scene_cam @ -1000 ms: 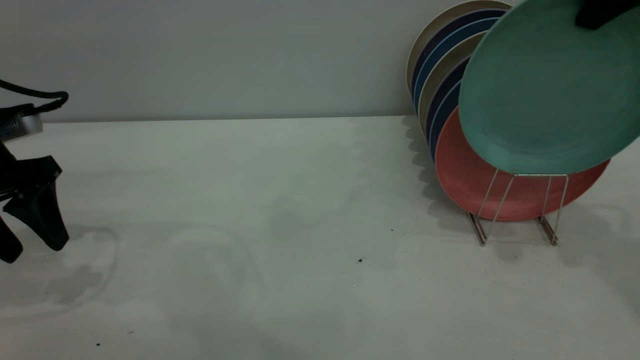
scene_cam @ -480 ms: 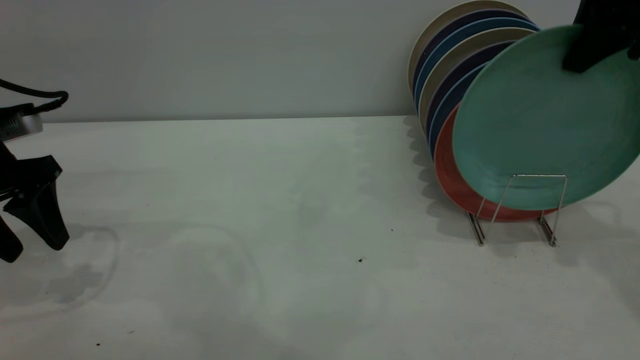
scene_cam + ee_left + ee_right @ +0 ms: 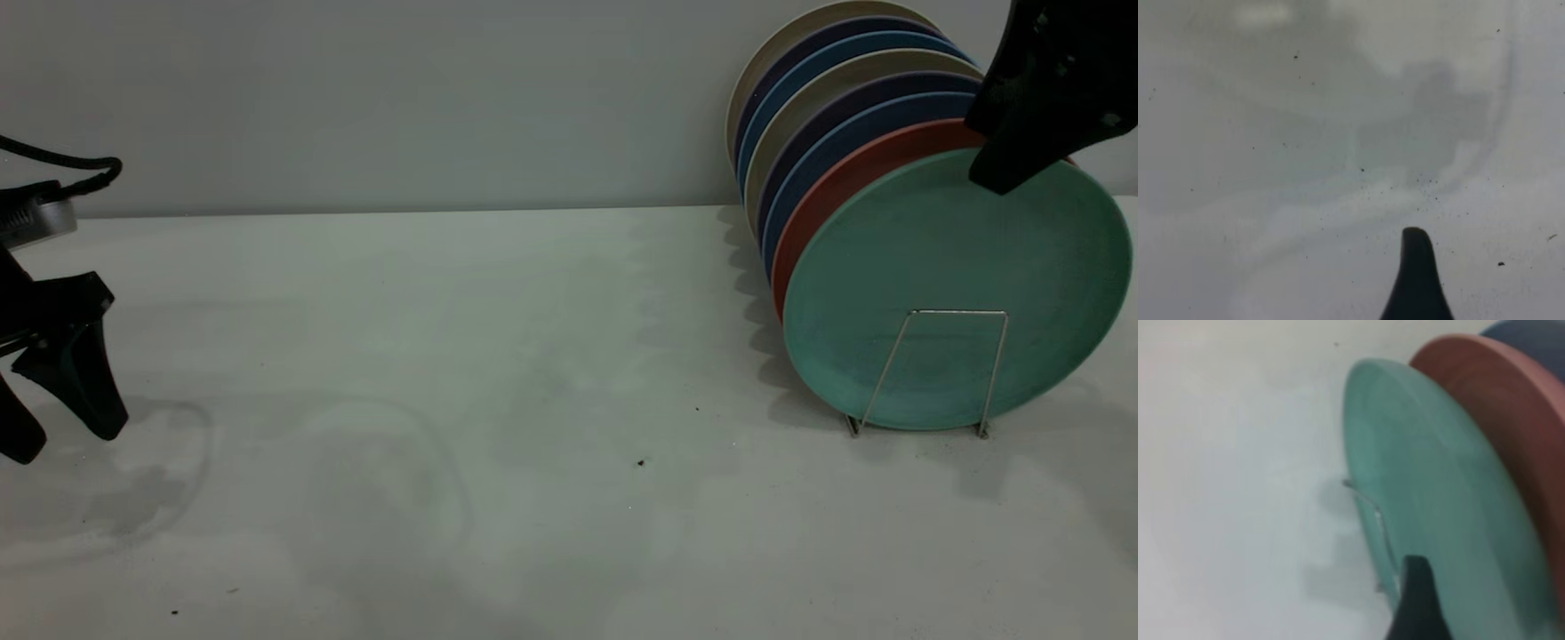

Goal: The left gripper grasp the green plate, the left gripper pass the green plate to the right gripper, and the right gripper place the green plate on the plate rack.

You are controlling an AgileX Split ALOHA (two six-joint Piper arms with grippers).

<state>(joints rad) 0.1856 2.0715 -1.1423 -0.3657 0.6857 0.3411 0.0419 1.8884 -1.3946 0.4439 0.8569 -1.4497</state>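
Risk of green plate [image 3: 942,293], standing behind plate rack [image 3: 945,369] front loop against salmon plate [image 3: 853,169], rolling off if right gripper [image 3: 1022,133], grip unclear at rim, snags it; left gripper [image 3: 53,418] spread, idle.

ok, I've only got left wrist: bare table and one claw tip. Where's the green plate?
Observer: The round matte teal-green plate stands on edge in the thin silver wire plate rack, behind its front loop.
Operator: What's behind it?
Observer: A salmon-pink plate comes next, then a row of blue and beige plates on edge.
Operator: Right claw?
Observer: The black right claw is at the green plate's upper rim.
Operator: And mine?
Observer: The black left claw hangs open and holds nothing, just above the white table at the exterior view's far left.
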